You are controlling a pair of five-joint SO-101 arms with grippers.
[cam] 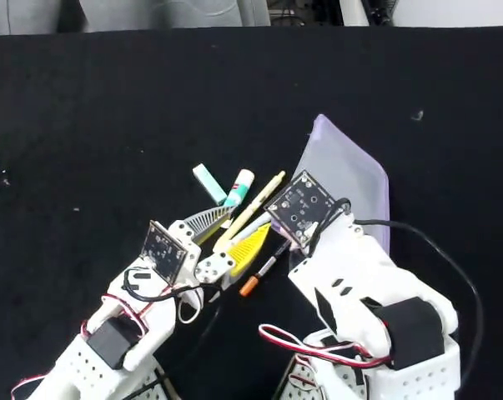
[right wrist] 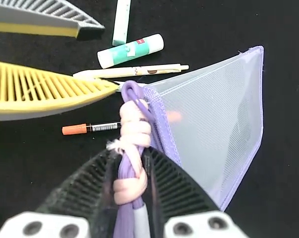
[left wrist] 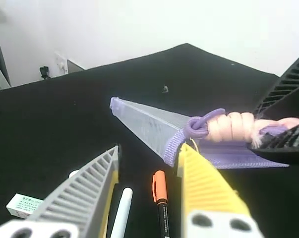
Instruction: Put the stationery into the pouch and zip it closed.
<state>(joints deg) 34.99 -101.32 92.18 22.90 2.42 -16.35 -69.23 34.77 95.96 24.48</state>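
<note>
We see the pouch (cam: 351, 171) just right of the surface's (cam: 84, 125) middle, its long axis running toward the far edge and its zip end nearest the arms. The right gripper (right wrist: 132, 153) is clamped on its pull cord (right wrist: 132, 124). The left gripper (left wrist: 148, 153) is partly open, with a marker (left wrist: 160, 191) and a white pen (left wrist: 122, 213) lying between its jaws.

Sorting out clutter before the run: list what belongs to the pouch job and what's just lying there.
Job: pouch, pull cord, glue stick, eraser, cream pen, white pen, orange marker.
Lying about: fleck on black table.
</note>
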